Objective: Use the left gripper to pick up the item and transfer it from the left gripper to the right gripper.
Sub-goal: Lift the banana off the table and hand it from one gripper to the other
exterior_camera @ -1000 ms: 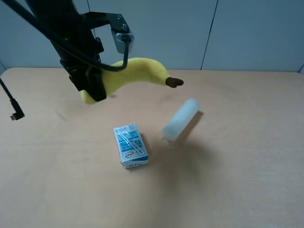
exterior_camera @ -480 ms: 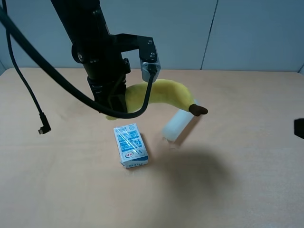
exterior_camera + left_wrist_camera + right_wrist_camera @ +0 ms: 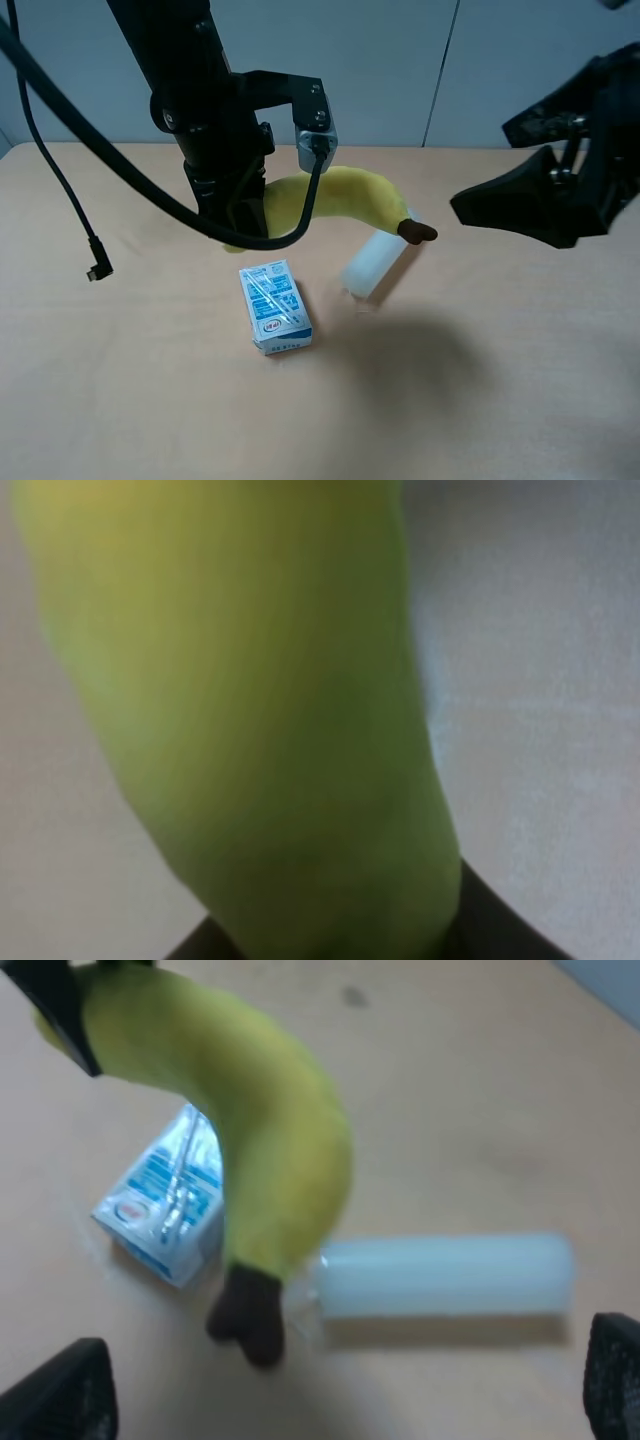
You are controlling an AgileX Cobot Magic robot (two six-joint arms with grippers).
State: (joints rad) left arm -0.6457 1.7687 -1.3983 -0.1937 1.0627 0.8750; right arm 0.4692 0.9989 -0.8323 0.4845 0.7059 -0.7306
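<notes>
Curved yellow plush banana [image 3: 352, 194], blunt end clamped between the black left gripper's [image 3: 236, 212] fingers; black right gripper [image 3: 478, 170] spread wide, empty, near its stem.

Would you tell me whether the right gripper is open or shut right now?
Open: the right gripper shows its fingers far apart, gripping nothing; the banana hangs ahead.

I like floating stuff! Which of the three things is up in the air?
The yellow plush banana, held up by the left gripper. The blue-white milk carton and the pale cylinder both rest on the table.
</notes>
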